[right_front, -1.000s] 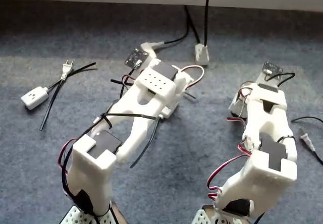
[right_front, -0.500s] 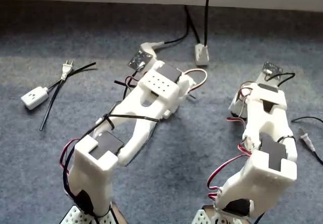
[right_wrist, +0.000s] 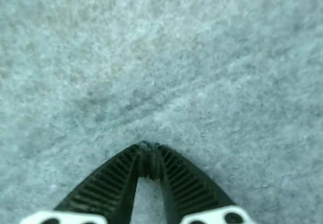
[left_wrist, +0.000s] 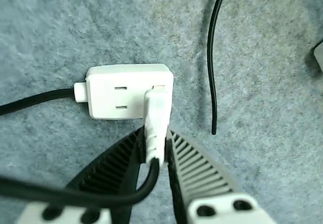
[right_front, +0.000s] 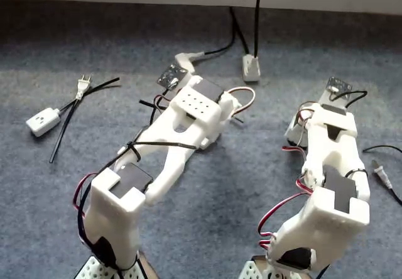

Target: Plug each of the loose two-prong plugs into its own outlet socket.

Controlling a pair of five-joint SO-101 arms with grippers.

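Grey carpet [right_front: 251,185] covered the whole work surface. In the high view, we noted the left arm [right_front: 188,112] stretched toward one o'clock. Its wrist was over a white outlet socket [right_front: 184,58] whose black cord ran off toward seven o'clock. A second socket [right_front: 251,68] lay at twelve o'clock and a third socket [right_front: 43,120] at nine o'clock. A loose plug [right_front: 81,85] lay near the third at ten o'clock, not yet seated. The right arm [right_front: 330,159] sat folded at four o'clock, well apart from every socket; we judged it parked to leave room.

In the left wrist view, the left gripper [left_wrist: 154,133] pinched a white plug [left_wrist: 155,114] by its body, with the cord trailing back between the jaws. We judged this hold was chosen to leave the prongs free. The plug's front end met the outlet socket's face near one end, beside two open slots. We could not tell whether the prongs had entered.

In the right wrist view, the right gripper [right_wrist: 147,153] was pressed together on nothing, low over bare carpet.
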